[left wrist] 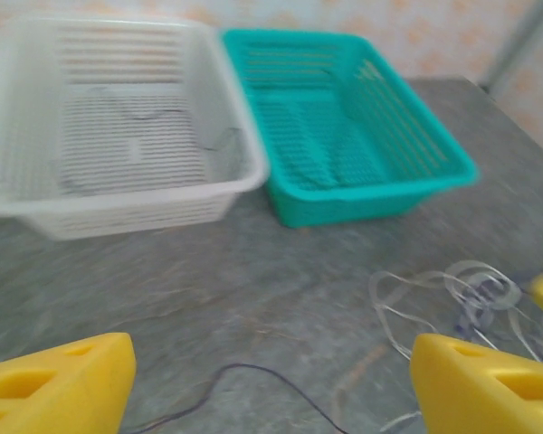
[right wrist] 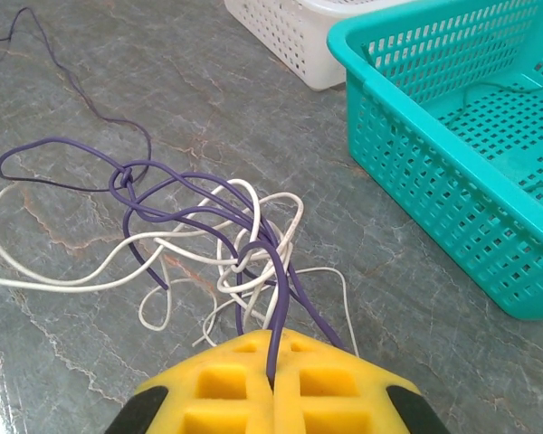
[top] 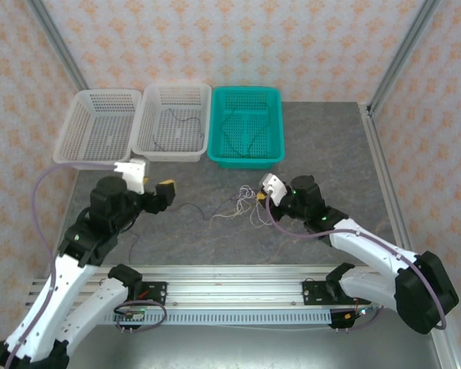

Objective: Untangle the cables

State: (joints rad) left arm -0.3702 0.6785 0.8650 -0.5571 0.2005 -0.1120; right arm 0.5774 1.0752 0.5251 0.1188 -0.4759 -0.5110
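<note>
- Baskets stand in a row at the far side of the table (top: 330,154), touching side to side.
- The left white basket (top: 71,142) is at the row's left end.
- The middle white basket (top: 142,131) holds a thin dark wire (top: 177,127) lying loose on its floor.
- The teal basket (top: 276,123) is at the right end, with another thin dark wire (top: 242,138) looped across its bottom.
- The left gripper (left wrist: 271,389) hovers high over the table with its yellow fingers (left wrist: 59,380) spread wide and nothing between them. A thin dark strand (left wrist: 253,375) runs along the table under the gap.
- The cables (top: 234,206) lie as a loose tangle on the table in front of the teal basket, between the two grippers and nearer the right one.
- The right gripper (right wrist: 273,375) is clamped on the purple cable (right wrist: 190,194), which rises from the tangle straight into its closed jaws. The white cable (right wrist: 90,271) loops through it just ahead of the fingertips.
</note>
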